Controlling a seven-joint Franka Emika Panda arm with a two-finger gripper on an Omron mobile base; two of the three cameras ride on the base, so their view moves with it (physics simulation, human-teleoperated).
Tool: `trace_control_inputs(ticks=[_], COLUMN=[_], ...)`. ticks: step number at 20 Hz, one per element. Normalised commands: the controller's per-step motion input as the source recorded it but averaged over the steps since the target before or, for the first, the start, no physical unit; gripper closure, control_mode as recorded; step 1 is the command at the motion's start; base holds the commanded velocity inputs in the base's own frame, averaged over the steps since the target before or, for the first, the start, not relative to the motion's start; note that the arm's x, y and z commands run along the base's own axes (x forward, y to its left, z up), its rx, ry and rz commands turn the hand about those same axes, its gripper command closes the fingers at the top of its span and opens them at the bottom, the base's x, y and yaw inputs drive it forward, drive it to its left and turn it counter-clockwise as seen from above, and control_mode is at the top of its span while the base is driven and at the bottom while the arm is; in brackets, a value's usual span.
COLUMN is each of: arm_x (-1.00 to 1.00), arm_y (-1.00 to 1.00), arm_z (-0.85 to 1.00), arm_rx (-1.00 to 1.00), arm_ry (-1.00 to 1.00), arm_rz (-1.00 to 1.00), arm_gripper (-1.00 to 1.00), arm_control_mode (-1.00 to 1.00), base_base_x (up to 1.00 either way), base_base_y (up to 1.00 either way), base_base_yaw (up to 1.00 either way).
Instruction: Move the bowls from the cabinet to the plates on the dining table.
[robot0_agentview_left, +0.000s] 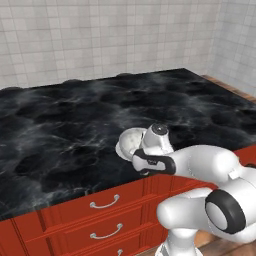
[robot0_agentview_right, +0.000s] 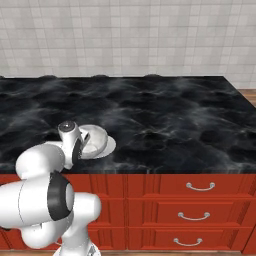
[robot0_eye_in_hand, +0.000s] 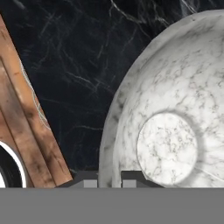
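**Gripper closed on rim of mottled bowl at front edge of dining table**

The gripper (robot0_eye_in_hand: 109, 178) is nearly closed. In the hand view its two dark fingertips (robot0_eye_in_hand: 89, 178) stand at the bottom of the frame, one on each side of the rim of the mottled white-grey bowl (robot0_eye_in_hand: 175, 109), so the rim wall sits between them. The jaws are pinched on that rim.

The bowl extends up and to the right of the fingertips. Its inner wall and flat round floor face the hand camera, and the floor lies just beyond the right fingertip.

In the left base view the hand (robot0_agentview_left: 152, 150) covers the near side of the bowl (robot0_agentview_left: 129, 141); the bowl shows just beyond and to the left of the hand. In the right base view the bowl (robot0_agentview_right: 95, 139) lies just right of the hand (robot0_agentview_right: 72, 142).

Under the bowl, on the side away from the gripper, the pale edge of a plate (robot0_agentview_right: 109, 147) shows. The bowl sits over this plate; whether it rests on it or is held just above it cannot be told.

Plate and bowl are on the dining table (robot0_agentview_right: 165, 120), close to its front edge, directly ahead of the arm. Below that edge, beneath the gripper, are red drawer fronts (robot0_agentview_left: 100, 220) with silver handles (robot0_agentview_left: 105, 203).

In the hand view, left of the fingertips, the table edge gives way to wooden floor (robot0_eye_in_hand: 26, 131).
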Motion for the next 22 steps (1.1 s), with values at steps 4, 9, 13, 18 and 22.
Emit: trace_control_inputs(ticks=[4, 9, 13, 18, 22], arm_x=[0.00, 0.00, 0.08, 0.25, 0.26], arm_y=[0.00, 0.00, -0.04, -0.22, -0.20], arm_z=[0.14, 0.00, 0.01, 0.08, 0.05], arm_rx=[0.00, 0.00, 0.00, 0.01, 0.00], arm_ry=[0.00, 0.00, 0.01, 0.01, 0.01], arm_rz=[0.00, 0.00, 0.00, 0.00, 0.00], arm_gripper=[1.00, 1.00, 1.00, 1.00, 1.00], arm_control_mode=[-1.00, -1.00, -1.00, -1.00, -1.00], base_base_x=[0.00, 0.00, 0.00, 0.00, 0.00], base_base_y=[0.00, 0.00, 0.00, 0.00, 0.00], base_base_yaw=[0.00, 0.00, 0.00, 0.00, 0.00])
